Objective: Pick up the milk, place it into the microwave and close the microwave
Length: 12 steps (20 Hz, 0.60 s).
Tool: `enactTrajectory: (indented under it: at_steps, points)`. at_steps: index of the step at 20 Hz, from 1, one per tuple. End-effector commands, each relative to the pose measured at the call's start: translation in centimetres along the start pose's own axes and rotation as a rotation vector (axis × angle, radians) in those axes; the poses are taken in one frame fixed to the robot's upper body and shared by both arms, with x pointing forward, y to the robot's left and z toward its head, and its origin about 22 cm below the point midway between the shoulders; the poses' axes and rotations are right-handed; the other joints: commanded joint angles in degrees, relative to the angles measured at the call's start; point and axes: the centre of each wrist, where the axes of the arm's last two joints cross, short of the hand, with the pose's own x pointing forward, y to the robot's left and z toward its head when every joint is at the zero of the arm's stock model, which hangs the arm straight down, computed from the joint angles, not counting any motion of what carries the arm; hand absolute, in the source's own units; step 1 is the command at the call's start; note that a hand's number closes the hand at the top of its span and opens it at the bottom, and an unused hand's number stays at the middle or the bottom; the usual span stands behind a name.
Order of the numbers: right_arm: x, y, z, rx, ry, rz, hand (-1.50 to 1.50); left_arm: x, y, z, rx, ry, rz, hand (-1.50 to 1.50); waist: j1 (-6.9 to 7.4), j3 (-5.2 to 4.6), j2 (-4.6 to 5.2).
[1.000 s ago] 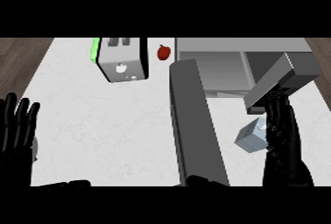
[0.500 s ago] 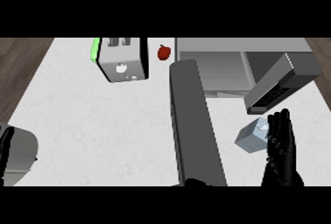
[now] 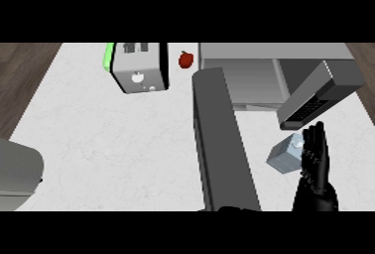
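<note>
The milk (image 3: 285,156), a small pale blue carton, stands on the white counter (image 3: 110,149) just in front of the open microwave (image 3: 249,79). The microwave's door (image 3: 219,144) swings out as a long dark grey slab to the left of the carton. Its keypad panel (image 3: 316,94) is above the carton. My right hand (image 3: 315,166) rises from the lower edge with straight fingers. It is open, right beside the carton's right side, and nothing is gripped. A rounded grey object shows at the lower left; my left hand is out of sight.
A silver toaster (image 3: 139,69) with a green edge sits at the back of the counter, and a small red fruit (image 3: 186,59) lies between it and the microwave. The counter's left edge meets dark wood floor (image 3: 22,74).
My left hand has sunk out of the picture at the lower left, leaving only the grey object it had covered. My right hand has drawn back slightly toward the lower edge and stays beside the milk, which has not moved.
</note>
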Motion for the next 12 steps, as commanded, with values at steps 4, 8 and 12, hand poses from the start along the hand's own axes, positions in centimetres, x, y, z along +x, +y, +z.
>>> enactTrajectory:
  at_steps: [4,8,12]
  points:
    - [-4.9,-2.3,0.4,-0.052,0.072,0.032,-1.50,0.3,1.8,1.1,0.008,0.014,0.007,-1.50,0.02,0.03,0.17]
    - [-7.1,-2.9,1.0,-0.107,0.109,0.033,-1.50,1.8,0.9,2.0,-0.017,0.015,0.004,-1.50,0.11,0.05,0.15]
    - [-9.8,-5.0,1.5,-0.133,0.131,0.053,-1.50,0.9,2.0,1.6,-0.011,0.017,0.011,-1.50,-0.07,0.05,0.19]
